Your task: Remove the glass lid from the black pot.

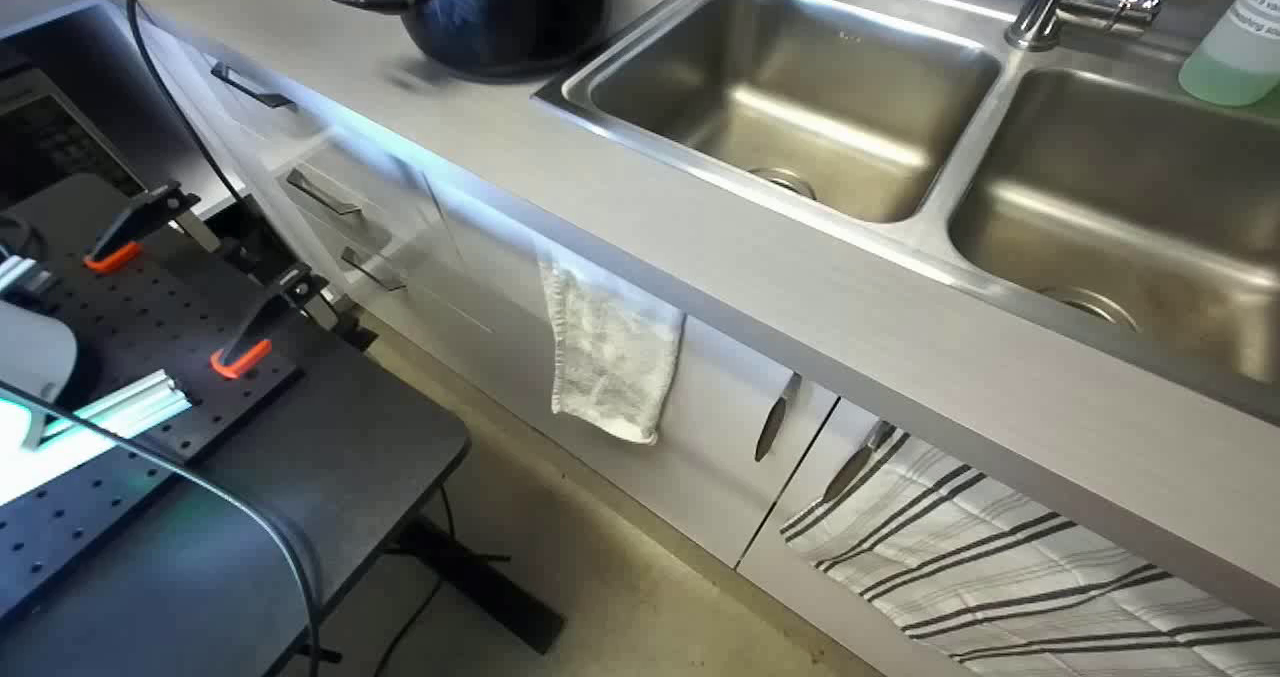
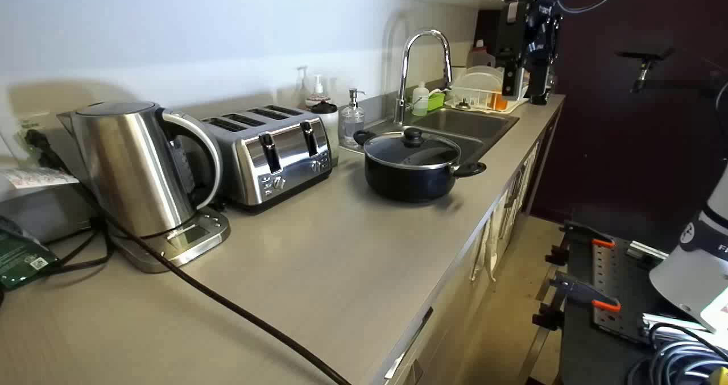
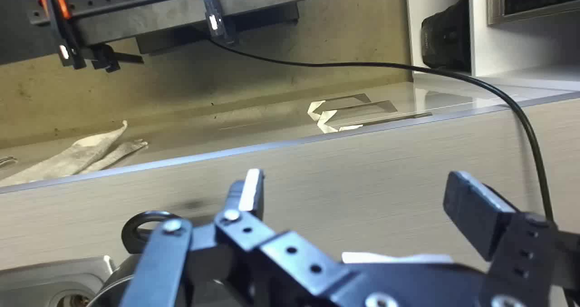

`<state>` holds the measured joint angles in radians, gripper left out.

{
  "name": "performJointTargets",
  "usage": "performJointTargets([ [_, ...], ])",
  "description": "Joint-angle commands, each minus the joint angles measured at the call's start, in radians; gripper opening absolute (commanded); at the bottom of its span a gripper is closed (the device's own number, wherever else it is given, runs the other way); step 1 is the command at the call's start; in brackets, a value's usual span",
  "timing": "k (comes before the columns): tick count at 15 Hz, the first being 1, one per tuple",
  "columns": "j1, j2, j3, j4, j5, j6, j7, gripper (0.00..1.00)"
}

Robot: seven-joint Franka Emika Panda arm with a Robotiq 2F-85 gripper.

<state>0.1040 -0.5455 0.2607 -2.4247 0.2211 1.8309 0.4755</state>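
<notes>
On the grey laminate tabletop [image 2: 307, 282] beside the steel double sink [image 1: 960, 177], the round glossy black pot [image 2: 409, 185] wears its glass lid [image 2: 412, 154]: likely stiff, slippery, breakable, best pinched by the black knob [image 2: 413, 136]. The jaws stand wide apart, empty.

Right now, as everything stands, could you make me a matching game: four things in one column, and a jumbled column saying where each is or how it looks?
1. Glass lid
2. Kettle
3. Striped towel
4. End effector

A. wide open, holding nothing
B. hanging below the countertop edge
C. on the black pot
D. beside the toaster

Pairs: 1-C, 2-D, 3-B, 4-A
</notes>
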Motion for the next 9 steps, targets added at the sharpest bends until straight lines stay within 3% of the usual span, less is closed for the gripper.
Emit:
performJointTargets([
  [1,0.002,0.001,-0.002,0.002,-0.002,-0.001,0.001,1.0],
  [9,-0.003,0.008,-0.002,0.001,-0.021,0.008,-0.007,1.0],
])
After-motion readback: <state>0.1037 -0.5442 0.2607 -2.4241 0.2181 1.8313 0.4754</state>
